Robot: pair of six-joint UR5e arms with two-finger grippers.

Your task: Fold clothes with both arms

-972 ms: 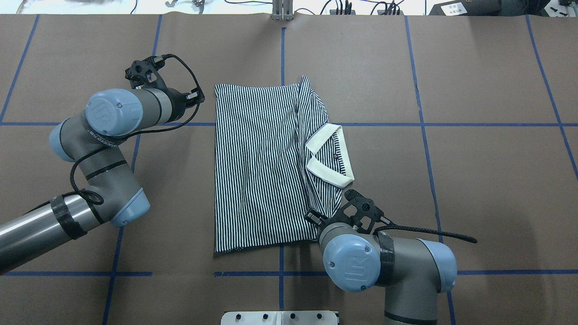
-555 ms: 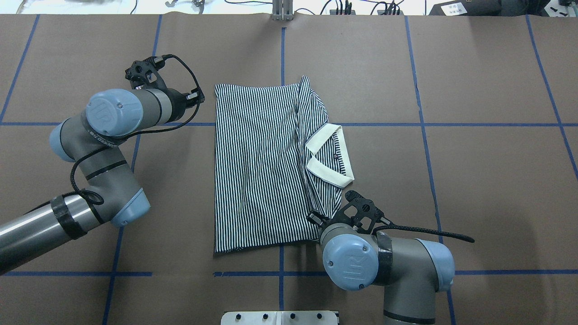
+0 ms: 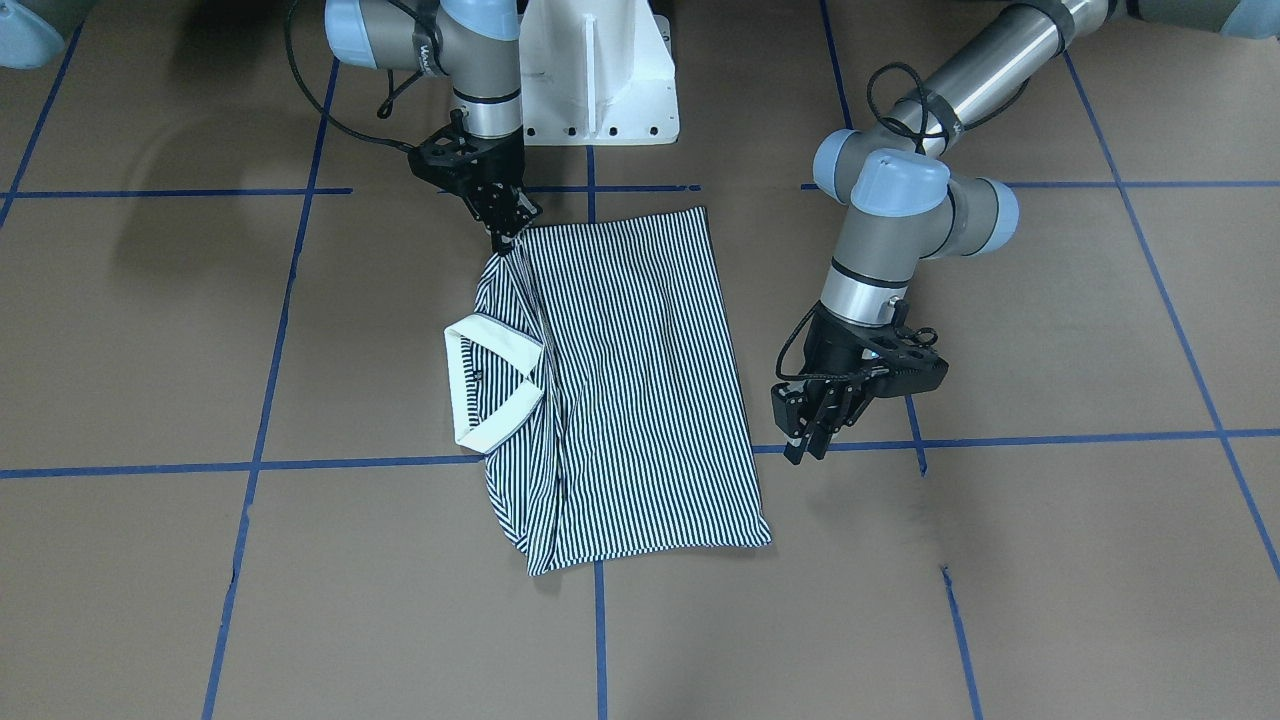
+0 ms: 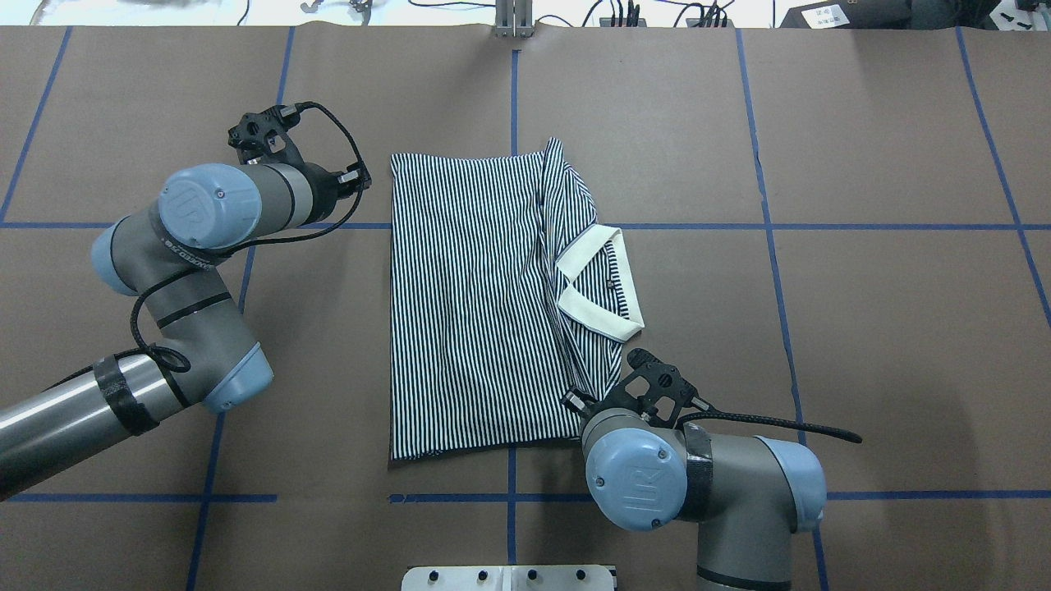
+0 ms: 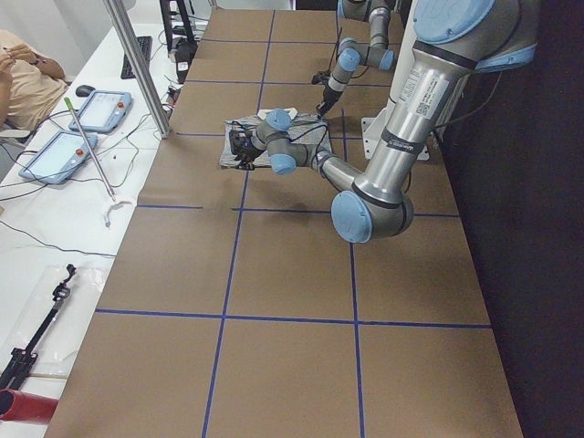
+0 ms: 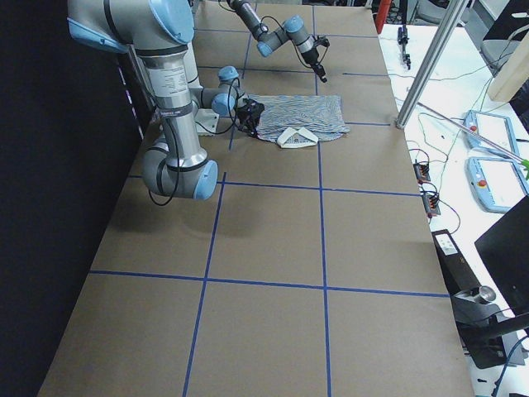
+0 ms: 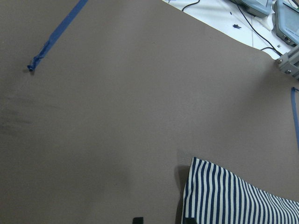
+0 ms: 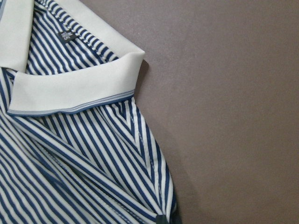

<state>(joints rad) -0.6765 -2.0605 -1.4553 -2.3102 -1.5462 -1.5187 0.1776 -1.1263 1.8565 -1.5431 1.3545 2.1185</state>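
Observation:
The navy-and-white striped polo shirt (image 4: 468, 295) lies folded in a long rectangle mid-table, its cream collar (image 4: 595, 283) on my right side. It also shows in the front view (image 3: 630, 380). My right gripper (image 3: 507, 238) is closing on the shirt's near right corner, below the collar, where the fabric draws to a point. The right wrist view shows the collar (image 8: 70, 84) and the small label (image 8: 66, 36) close up. My left gripper (image 3: 808, 445) is open and empty, just above the table beside the shirt's far left corner (image 7: 205, 186), not touching it.
The white pedestal base (image 3: 595, 80) stands at the near table edge. Blue tape lines (image 4: 768, 246) grid the brown table. Cables and plugs (image 4: 624, 12) lie along the far edge. A person (image 5: 23, 78) and tablets (image 5: 55, 151) are beyond it.
My right arm has moved down slightly, its jaws now closing on the shirt corner. My left wrist has barely moved. The shirt lies as before.

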